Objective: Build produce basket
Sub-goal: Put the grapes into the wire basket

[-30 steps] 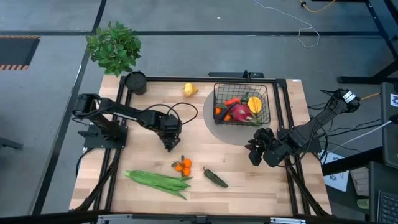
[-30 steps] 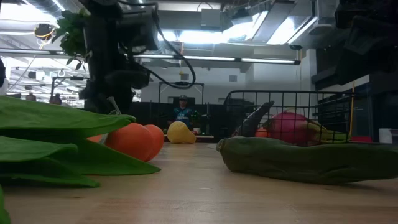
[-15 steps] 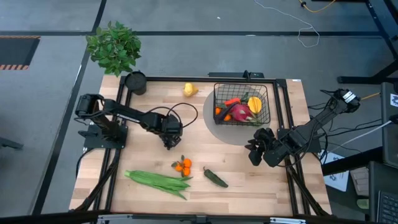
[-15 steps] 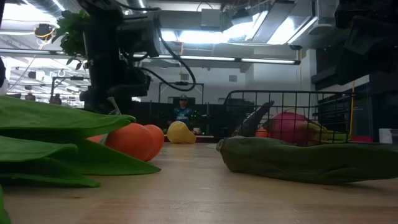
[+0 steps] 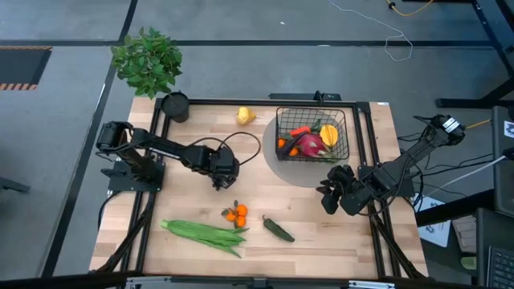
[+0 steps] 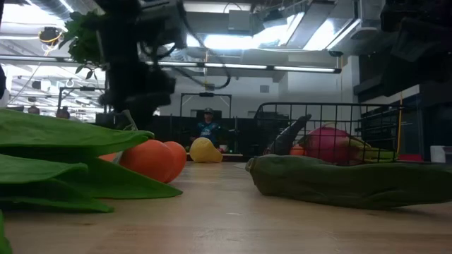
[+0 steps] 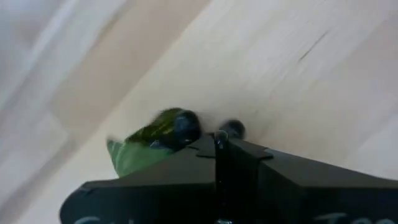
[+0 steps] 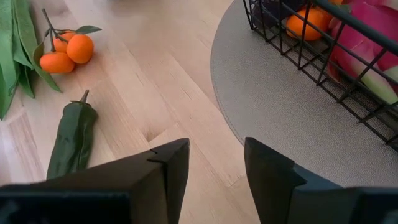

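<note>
The black wire basket [image 5: 279, 120] stands on a grey round mat at the far right, with a pink dragon fruit [image 5: 312, 144], carrot, starfruit and orange inside. On the wood lie a yellow pear [image 5: 246, 116], an orange cluster [image 5: 236, 213], green beans [image 5: 205, 234] and a green pepper [image 5: 279, 229]. My left gripper [image 5: 221, 183] is shut at the table's middle, just beyond the oranges. Dark grapes [image 7: 186, 126] with a green leaf show at its fingertips. My right gripper [image 5: 328, 197] hovers open near the basket's near right corner, with nothing between its fingers. My left gripper points down from above and is shut at the top of the grape bunch, where a green leaf [image 7: 146, 144] and dark berries [image 7: 231, 129] show beside the fingertips. The fingers themselves hide the place of contact. Whether the bunch hangs clear of the table I cannot tell.
A potted plant [image 5: 147, 61] and a round black cup [image 5: 175, 106] stand at the far left corner. A black frame runs around the table top. Bare wood lies between the left gripper and the grey mat [image 5: 281, 168].
My left gripper has shut and has then gone up a little, drifting slightly toward the table's far right. The produce on the table has not moved.
</note>
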